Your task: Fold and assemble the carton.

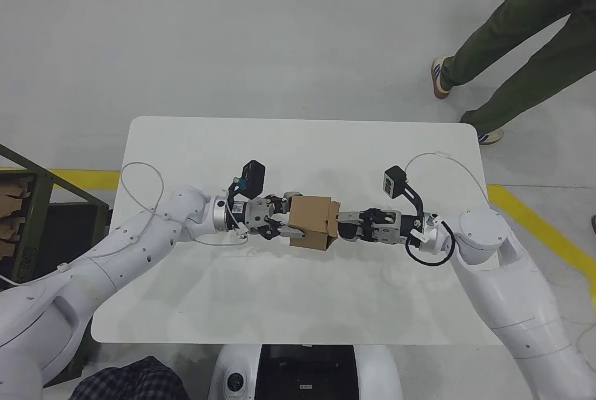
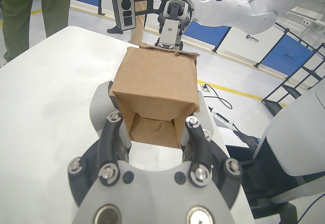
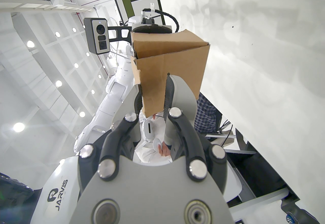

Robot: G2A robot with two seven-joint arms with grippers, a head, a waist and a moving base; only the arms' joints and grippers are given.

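A small brown carton [image 1: 313, 220] is held above the middle of the white table [image 1: 278, 300] between both arms. My left gripper [image 1: 281, 215] is shut on the carton [image 2: 157, 78], with one finger on each side wall at its open end [image 2: 152, 118]; a folded flap shows inside. My right gripper [image 1: 344, 225] presses on the opposite end, part open, with its fingertips against the carton's end flaps. The left wrist view shows that right gripper [image 2: 168, 43] at the carton's far end.
A green rack [image 1: 8, 215] with stacked flat cardboard stands off the table's left edge. A person's legs [image 1: 518, 60] are beyond the far right corner. Bare table [image 1: 378, 160] surrounds the arms on all sides.
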